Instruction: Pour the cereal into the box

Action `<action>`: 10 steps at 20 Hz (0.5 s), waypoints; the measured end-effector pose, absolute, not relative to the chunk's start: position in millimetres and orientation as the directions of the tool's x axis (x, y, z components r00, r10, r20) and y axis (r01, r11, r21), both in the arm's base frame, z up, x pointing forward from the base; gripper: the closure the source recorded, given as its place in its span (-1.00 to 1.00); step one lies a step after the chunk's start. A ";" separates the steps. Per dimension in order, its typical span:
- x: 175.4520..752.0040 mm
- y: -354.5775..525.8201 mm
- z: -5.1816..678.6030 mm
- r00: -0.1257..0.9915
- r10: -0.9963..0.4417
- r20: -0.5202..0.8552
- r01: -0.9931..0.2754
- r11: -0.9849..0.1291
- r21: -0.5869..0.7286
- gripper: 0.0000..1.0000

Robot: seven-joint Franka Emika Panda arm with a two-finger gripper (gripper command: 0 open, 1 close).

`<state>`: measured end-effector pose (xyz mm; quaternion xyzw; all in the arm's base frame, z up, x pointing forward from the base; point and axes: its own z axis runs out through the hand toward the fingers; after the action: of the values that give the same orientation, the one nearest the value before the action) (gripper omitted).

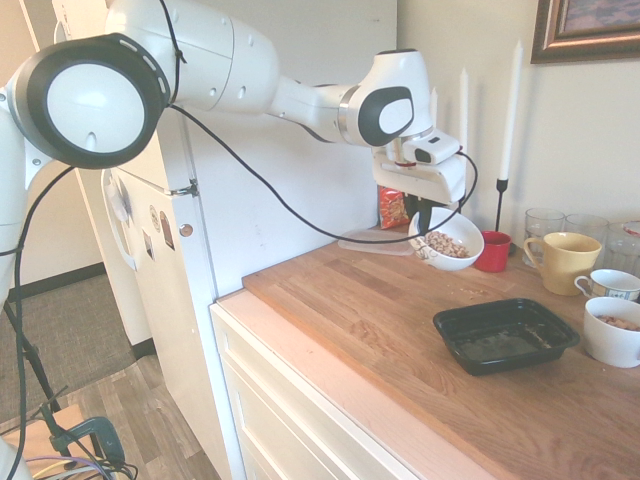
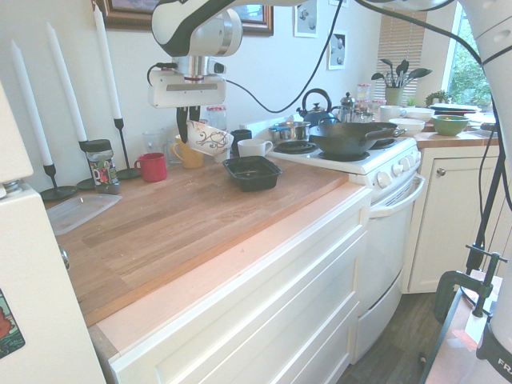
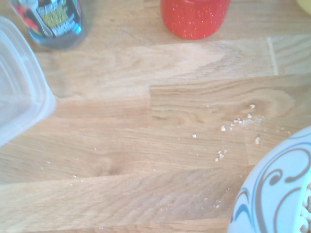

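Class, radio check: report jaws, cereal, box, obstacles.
Gripper jaws shut on bowl rim, bowl airborne, tilted. Cereal in bowl. Box empty on counter. Path looks clear.

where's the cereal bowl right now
The bowl hangs tilted in the gripper above the wooden counter, near the red cup. It hasn't reached the black box.
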<state>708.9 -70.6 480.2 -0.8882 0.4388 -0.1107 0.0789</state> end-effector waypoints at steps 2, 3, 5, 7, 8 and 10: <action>711.6 -101.7 483.6 0.578 -0.812 0.083 -0.773 -0.577 -0.263 1.00; 713.2 -116.2 483.8 0.570 -0.819 0.064 -0.779 -0.564 -0.273 1.00; 714.8 -141.0 480.5 0.558 -0.829 0.025 -0.788 -0.540 -0.295 1.00; 714.7 -159.3 476.5 0.551 -0.834 -0.026 -0.794 -0.514 -0.324 1.00; 713.8 -167.5 474.8 0.549 -0.834 -0.054 -0.796 -0.502 -0.338 1.00; 710.5 -183.8 469.2 0.542 -0.833 -0.113 -0.799 -0.470 -0.375 1.00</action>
<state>710.5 -183.8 469.2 -0.8562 0.4764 -0.0428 0.1951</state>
